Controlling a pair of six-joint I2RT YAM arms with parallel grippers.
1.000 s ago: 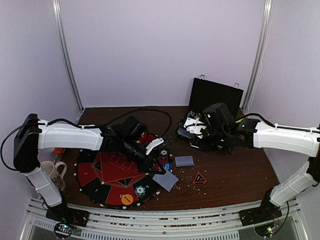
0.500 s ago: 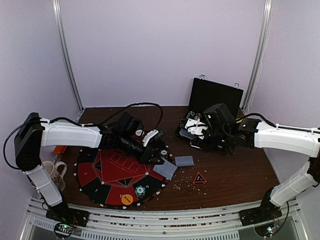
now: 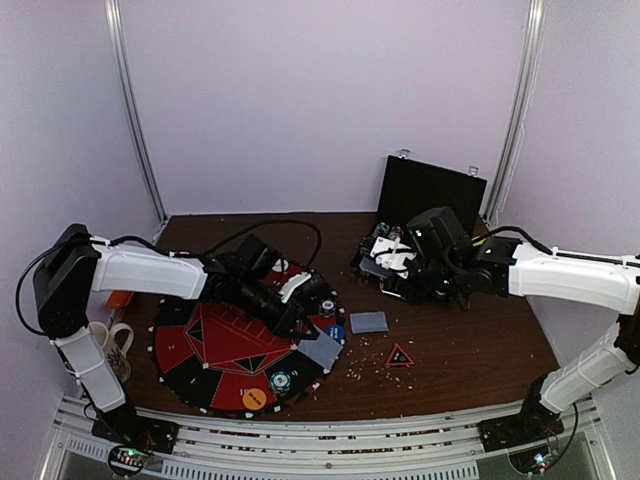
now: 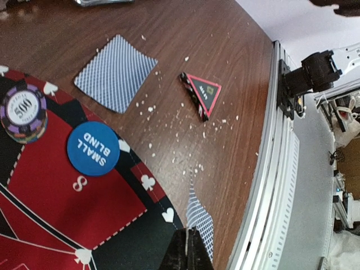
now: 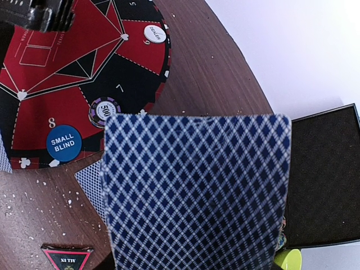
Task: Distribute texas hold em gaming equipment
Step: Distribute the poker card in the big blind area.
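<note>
**Both arms on cards, one low at the mat, one up by the case**

Left gripper (image 4: 185,254) is clamped tight on the pinched card (image 4: 199,220), low over the right rim of the round mat (image 3: 215,345), which fills the near-left part of the worktop (image 3: 470,350). From overhead, that card lies slanted, half off the mat toward the worktop's near edge. The left wrist camera gives only a sliver of its blue lattice back, poking out past the closed fingers.

That wrist view reads what the overhead cannot. The blue disc (image 4: 93,148) says SMALL BLIND and the purple chip (image 4: 23,109) beside it says 500, both on the mat near its right rim. The loose card (image 4: 115,73) lies face down on bare wood just off the mat, about mid-worktop. The triangular marker (image 4: 203,93) sits closer to the near edge.

Over to the right gripper (image 3: 392,264), up beside the open black case (image 3: 430,195) toward the far right corner. Overhead, its load is hard to make out. The right wrist camera settles it: the raised card (image 5: 197,191) fills the lower middle of that view, back to the lens, gripped, with the fingers hidden behind it. That same view picks out the white dealer disc (image 5: 153,34) at the mat's far rim and a bit of the yellow bowl (image 5: 289,260) by the case.

Only the overhead shows the orange disc (image 3: 254,399) and the green chip (image 3: 280,380) at the mat's near rim, and the mug (image 3: 110,345) at the worktop's left edge.
</note>
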